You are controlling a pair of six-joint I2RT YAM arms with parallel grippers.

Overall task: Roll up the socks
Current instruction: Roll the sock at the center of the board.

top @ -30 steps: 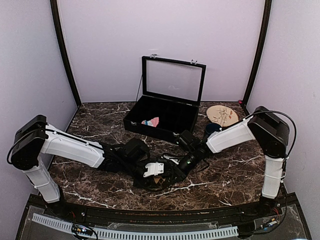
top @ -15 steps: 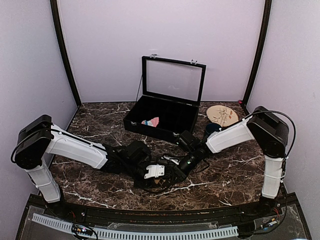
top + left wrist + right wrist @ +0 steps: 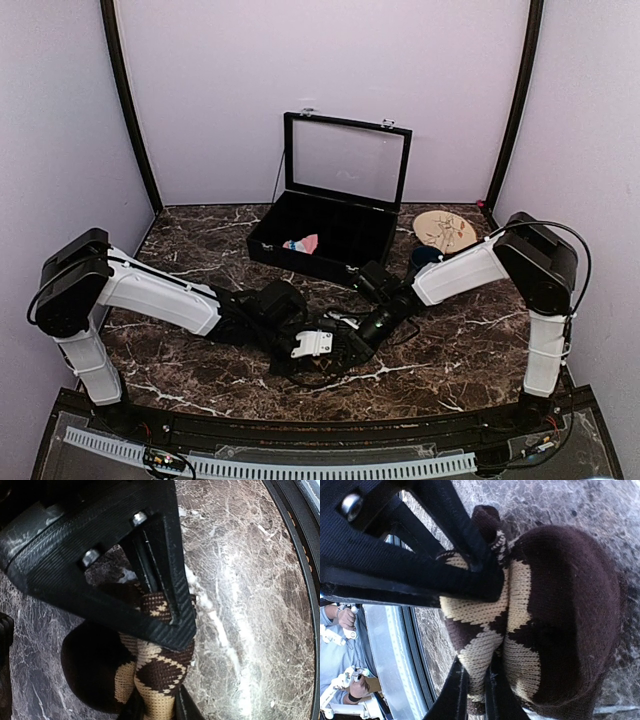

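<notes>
- Both grippers now meet on the brown argyle sock (image 3: 555, 625), which lies bunched on the marble table (image 3: 480, 340) in front of the arms, toward the near edge.
- Over the last second the left arm has dipped slightly. The left gripper (image 3: 159, 667) has drawn its jaws in from wide to narrow, and its wrist view shows argyle fabric pinched between the two fingers.
- The right gripper (image 3: 480, 630) has not shifted. Its jaws are nearly together, clamped on a fold of the same sock beside a rounded dark bulge that looks like the part already rolled.
- From the top camera, the tan diamonds that showed just below the grippers a second ago are now mostly hidden under them.
- My reading is that the left gripper has just taken a fresh grip, so the sock is held at two points and the next turn of the roll can begin. How firm the new hold is, I cannot tell.
- The pink sock (image 3: 301, 243) lies inside the open black case (image 3: 300, 262) at the back, well apart from the arms. It is too small to tell whether it is rolled.
</notes>
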